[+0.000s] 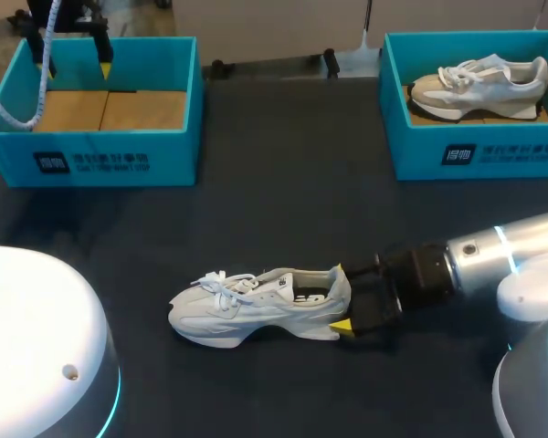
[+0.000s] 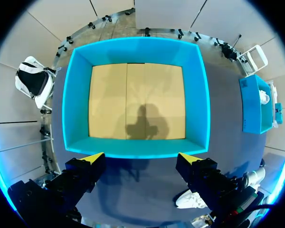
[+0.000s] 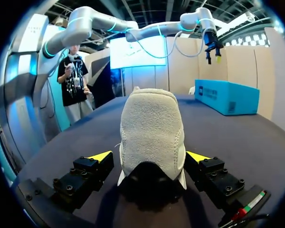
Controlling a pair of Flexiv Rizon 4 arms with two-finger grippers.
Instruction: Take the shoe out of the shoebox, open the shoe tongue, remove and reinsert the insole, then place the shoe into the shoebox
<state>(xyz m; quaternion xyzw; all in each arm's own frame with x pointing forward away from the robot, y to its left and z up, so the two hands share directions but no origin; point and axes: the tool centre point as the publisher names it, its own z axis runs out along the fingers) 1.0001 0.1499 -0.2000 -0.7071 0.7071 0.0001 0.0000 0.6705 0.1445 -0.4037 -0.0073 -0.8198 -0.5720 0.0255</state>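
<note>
Head view: white shoe [image 1: 256, 306] upright on its sole on the dark table [image 1: 283, 201], outside both boxes; right gripper [image 1: 341, 297] at its heel.
Left wrist view: left gripper [image 2: 141, 156] spread wide (nothing held) above the left shoebox [image 2: 76, 95].
Right wrist view: right fingers [image 3: 88, 173] released, straddling the heel.

front middle of table [image 1: 283, 201]: shoe [image 1: 256, 306] lying toe to the left, heel to the right; heel between the fingers of right gripper [image 1: 341, 297] | back left: shoebox [image 1: 100, 160], left gripper [image 1: 76, 67] above it | back right: second shoebox [image 1: 479, 151]; second shoe [image 1: 479, 84] inside it
</note>
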